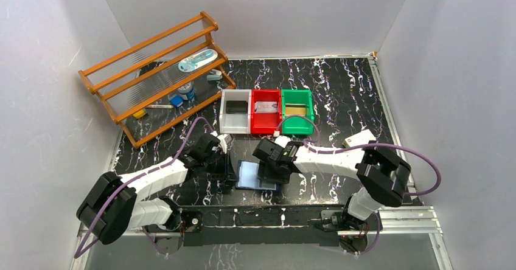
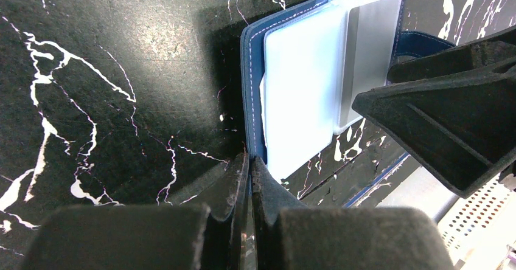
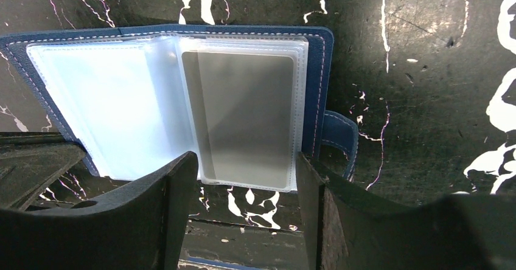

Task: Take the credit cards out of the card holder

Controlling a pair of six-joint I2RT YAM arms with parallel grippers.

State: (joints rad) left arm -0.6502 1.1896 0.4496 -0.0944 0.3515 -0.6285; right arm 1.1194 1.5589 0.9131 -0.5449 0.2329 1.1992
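The card holder (image 1: 252, 176) lies open near the table's front edge, navy outside (image 3: 316, 87) and light blue inside (image 2: 301, 93). A silvery-grey credit card (image 3: 246, 118) sits in the clear pocket of its right half, and shows as the grey card (image 2: 371, 51) in the left wrist view. My left gripper (image 2: 249, 157) is shut, its tips pinching the holder's navy left edge. My right gripper (image 3: 246, 179) is open just past the pocket's near edge, one finger to each side of the card. Neither finger touches it.
Behind the holder stand a white bin (image 1: 225, 109) with a black card (image 1: 236, 106), a red bin (image 1: 264, 124) with a silvery card (image 1: 266, 107) and a green bin (image 1: 298, 126) with a gold card (image 1: 296, 109). A white block (image 1: 359, 139) lies right, a wooden rack (image 1: 152, 75) back left.
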